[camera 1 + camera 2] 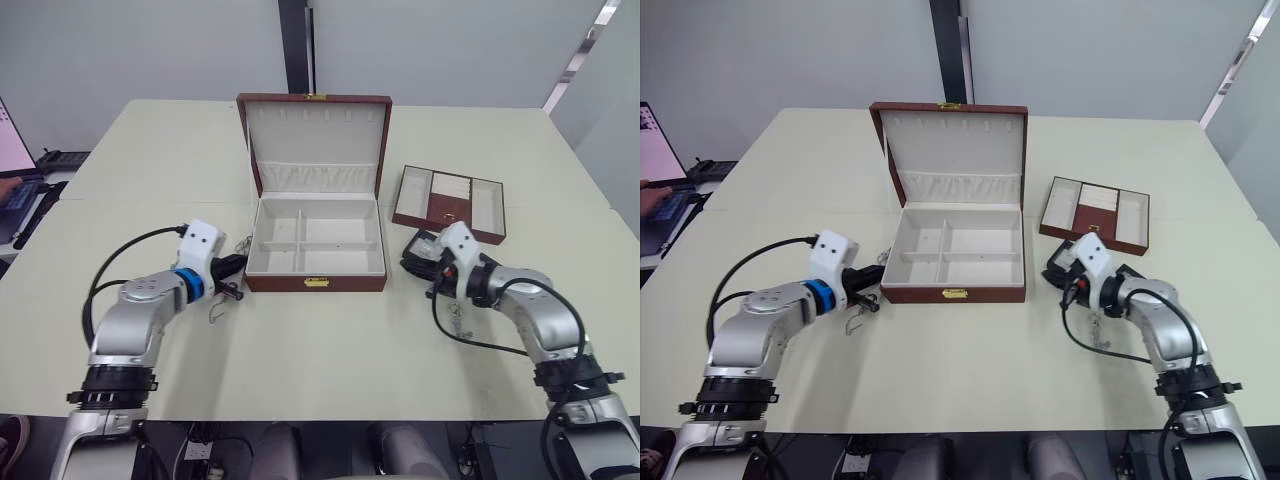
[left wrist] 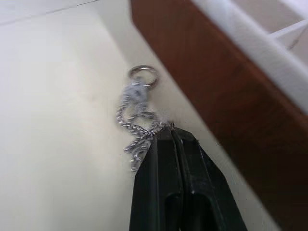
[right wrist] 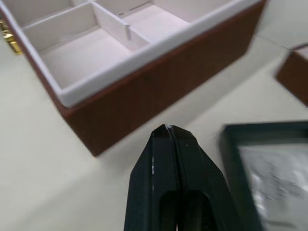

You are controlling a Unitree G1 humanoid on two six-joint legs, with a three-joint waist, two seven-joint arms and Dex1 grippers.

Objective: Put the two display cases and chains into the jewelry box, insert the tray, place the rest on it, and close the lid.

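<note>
The jewelry box [image 1: 316, 247] stands open near the middle of the counter [image 1: 330, 350]. It is reddish-brown outside with a cream lining, its interior split by dividers into several empty compartments, and a small gold clasp sits on its front wall. The lid [image 1: 315, 143] stands upright behind it, cream-lined, with a gathered pocket along the lower part and a row of hooks above.

The tray [image 1: 450, 203] lies flat to the right of the box, apart from it. It is shallower, with cream side compartments and a brown central flap.

A display case [image 3: 269, 168], black-framed with a clear top over a pale inside, lies on the counter in front of the tray, just beside the right gripper [image 3: 167, 128]. A second case cannot be made out separately.

One chain [image 2: 137, 113], thin and silver with a ring at one end, lies bunched on the counter close to the left wall of the box. Another chain [image 1: 217, 309] lies on the counter just in front of the left gripper [image 2: 170, 129].

Left gripper: fingers pressed together, tips touching the bunched chain; whether any link is pinched between them cannot be told. Right gripper: fingers pressed together, holding nothing, tips pointing at the right wall of the box.

Open counter runs wide in front of the box and behind the left arm.
</note>
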